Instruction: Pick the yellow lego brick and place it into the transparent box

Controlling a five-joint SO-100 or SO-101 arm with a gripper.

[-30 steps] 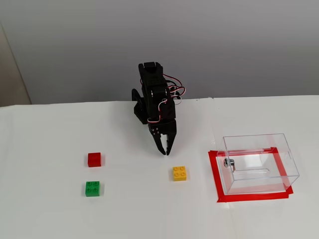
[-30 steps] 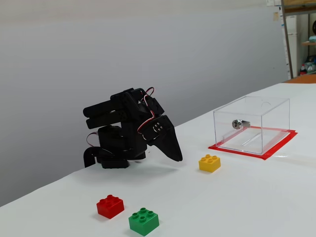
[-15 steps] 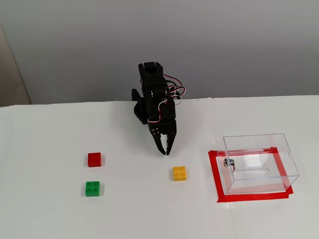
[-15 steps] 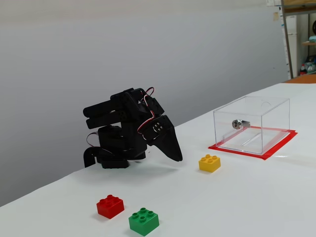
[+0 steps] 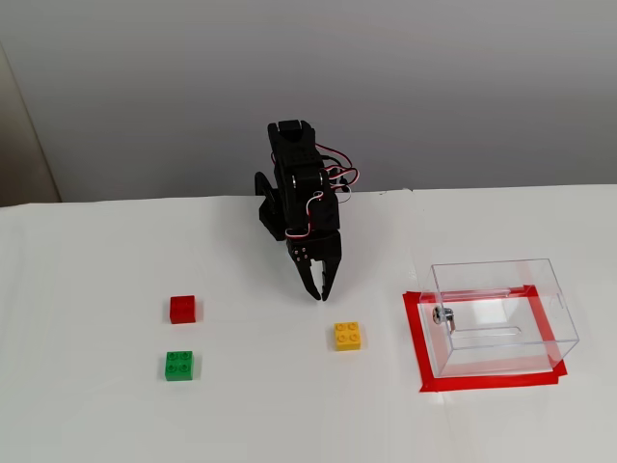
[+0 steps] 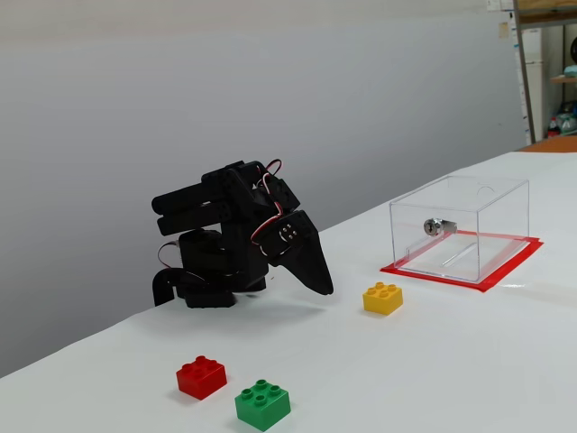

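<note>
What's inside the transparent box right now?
No brick: the transparent box looks empty apart from its metal knob. The yellow lego brick sits outside on the table. Red tape lies beneath the box.

Black arm folded low near the table's back edge, wrist pitched down, gripper (image 5: 317, 293) tips pointing at the table surface just above it, jaws closed together, holding nothing (image 6: 325, 290)

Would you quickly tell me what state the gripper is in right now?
Gripper: closed and empty, tips above the table, short of the yellow lego brick.
</note>
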